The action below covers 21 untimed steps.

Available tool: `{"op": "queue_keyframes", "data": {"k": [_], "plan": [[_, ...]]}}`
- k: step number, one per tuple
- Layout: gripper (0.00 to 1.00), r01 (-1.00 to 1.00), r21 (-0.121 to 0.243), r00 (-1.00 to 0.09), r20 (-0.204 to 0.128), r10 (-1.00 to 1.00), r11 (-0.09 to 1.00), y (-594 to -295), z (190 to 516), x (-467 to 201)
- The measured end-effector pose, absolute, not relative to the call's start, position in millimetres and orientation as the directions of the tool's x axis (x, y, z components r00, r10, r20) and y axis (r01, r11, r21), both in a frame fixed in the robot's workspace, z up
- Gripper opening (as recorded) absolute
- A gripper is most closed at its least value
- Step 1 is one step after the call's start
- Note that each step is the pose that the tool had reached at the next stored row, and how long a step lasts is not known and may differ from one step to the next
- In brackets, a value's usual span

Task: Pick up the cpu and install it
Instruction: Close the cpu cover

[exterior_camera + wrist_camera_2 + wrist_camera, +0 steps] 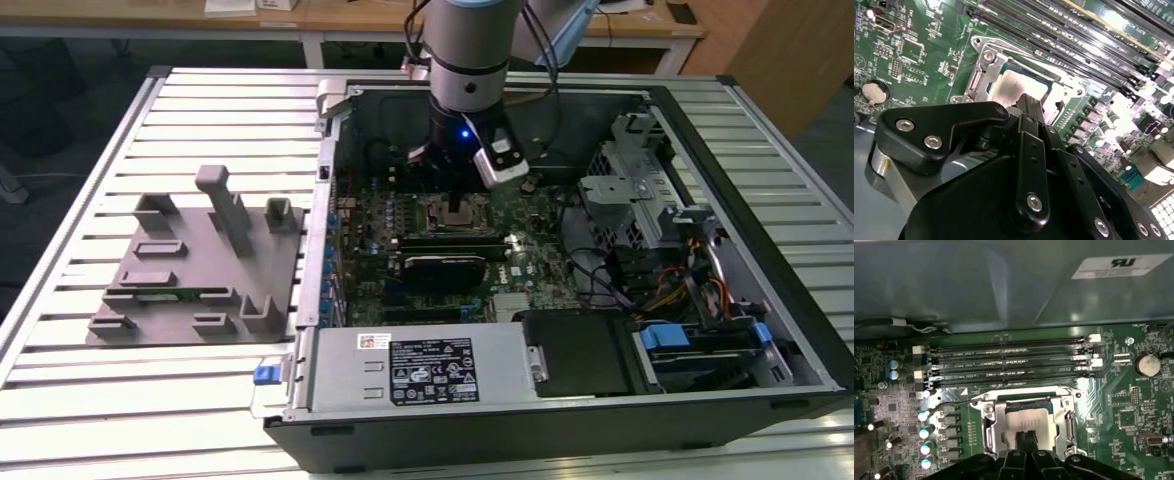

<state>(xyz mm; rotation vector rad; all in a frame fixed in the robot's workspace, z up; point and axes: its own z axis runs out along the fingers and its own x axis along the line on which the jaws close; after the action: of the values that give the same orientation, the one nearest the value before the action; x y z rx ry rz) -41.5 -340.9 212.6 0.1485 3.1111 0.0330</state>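
Exterior view: arm reaches down into the open computer case, gripper right over the socket mid motherboard; grey fixture tray sits on the slatted table at the exterior view's left, right beside the case. Second wrist view: cpu lies flat inside the socket's metal frame, pale lid up, black fingers right over its near edge; can't tell if the tips touch the lid. First wrist view: chip sits square in the frame, memory slots just beyond it, fingertips together with at most a hairline gap and nothing between them, so jaws closed and empty, not clamping the chip. My read: chip is placed and this is the seating step. To do it well: keep the tips centred on the lid, push only straight down and lightly, no side load since the contacts underneath likely bend easily, chip edges parallel to the frame all round, no corner riding high. Can't tell whether the retention lever is latched
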Motion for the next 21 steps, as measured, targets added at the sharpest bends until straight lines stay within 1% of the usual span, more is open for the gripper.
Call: {"op": "queue_keyframes", "data": {"k": [13, 21], "plan": [[0.11, 0.09, 0.022, -0.996, -0.026, 0.091, 0.996, -343, 207, -62], [0.11, 0.08, 0.023, -0.996, -0.026, 0.081, 0.997, -343, 206, -63]]}}
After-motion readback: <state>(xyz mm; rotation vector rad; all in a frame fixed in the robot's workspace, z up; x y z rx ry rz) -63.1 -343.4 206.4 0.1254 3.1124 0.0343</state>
